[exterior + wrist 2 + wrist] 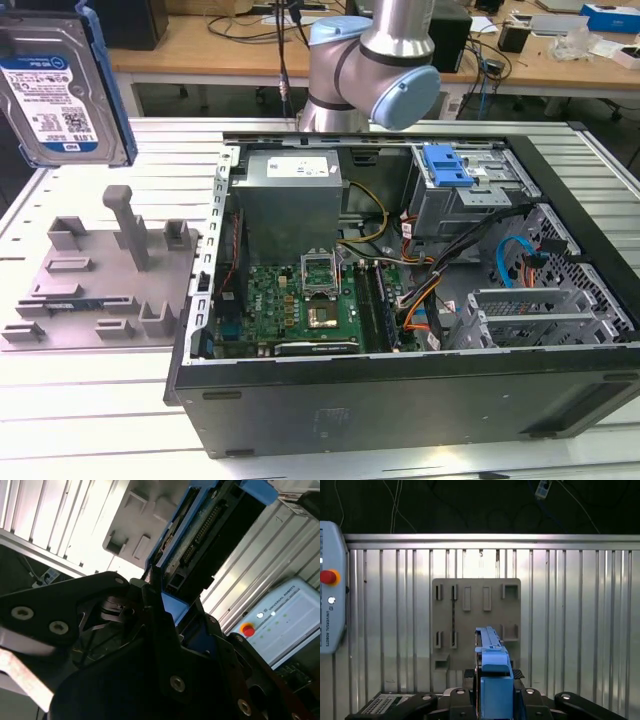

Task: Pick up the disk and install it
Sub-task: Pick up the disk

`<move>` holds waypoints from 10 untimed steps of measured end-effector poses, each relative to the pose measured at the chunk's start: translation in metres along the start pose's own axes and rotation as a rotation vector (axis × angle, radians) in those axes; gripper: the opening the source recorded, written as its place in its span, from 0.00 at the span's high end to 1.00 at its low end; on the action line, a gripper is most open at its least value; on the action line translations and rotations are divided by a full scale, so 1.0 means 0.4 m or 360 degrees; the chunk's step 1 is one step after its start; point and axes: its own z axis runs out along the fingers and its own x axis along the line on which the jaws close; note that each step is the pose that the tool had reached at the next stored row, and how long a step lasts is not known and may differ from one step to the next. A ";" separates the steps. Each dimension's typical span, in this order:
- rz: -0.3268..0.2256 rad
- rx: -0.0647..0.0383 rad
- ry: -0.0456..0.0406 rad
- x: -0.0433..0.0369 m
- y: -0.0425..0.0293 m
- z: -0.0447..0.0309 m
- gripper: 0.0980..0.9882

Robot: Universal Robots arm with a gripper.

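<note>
The disk point(62, 85) hangs in the air, clamped in the gripper point(167, 605) and clear of everything on the worktop point(90, 410). In the second wrist view you can see the dark fingers point(159, 626) closed on the blue frame at one end. The rest of the disk juts straight out ahead of the gripper, with its connector edge exposed. In the first wrist view it stands edge-on between the fingers, thin side toward the camera. My reading is that it is held by the frame and not the metal body because the plastic gives the fingers a firm seat. That grip also leaves the label face and connectors untouched.

Beyond the disk, in line with the gripper, lies the grey stand point(476, 610), well apart from the disk and not touching it. The open computer case point(400, 300) lies on its side, off to one side of the gripper, toward the exterior view's right. It is probably laid that way so you can reach the drive cage point(465, 195) from above. The disk is far from that cage, so I judge it picked up but not yet installed.
</note>
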 end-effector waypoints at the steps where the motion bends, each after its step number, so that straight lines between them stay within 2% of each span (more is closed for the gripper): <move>1: 0.0000 0.0000 0.0000 0.007 -0.013 0.000 0.70; 6: 0.0000 0.0000 0.0000 0.028 -0.059 0.001 0.70; 7: 0.0000 0.0000 0.0000 0.036 -0.077 0.001 0.70; 10: 0.0000 0.0000 0.0000 0.051 -0.110 0.001 0.70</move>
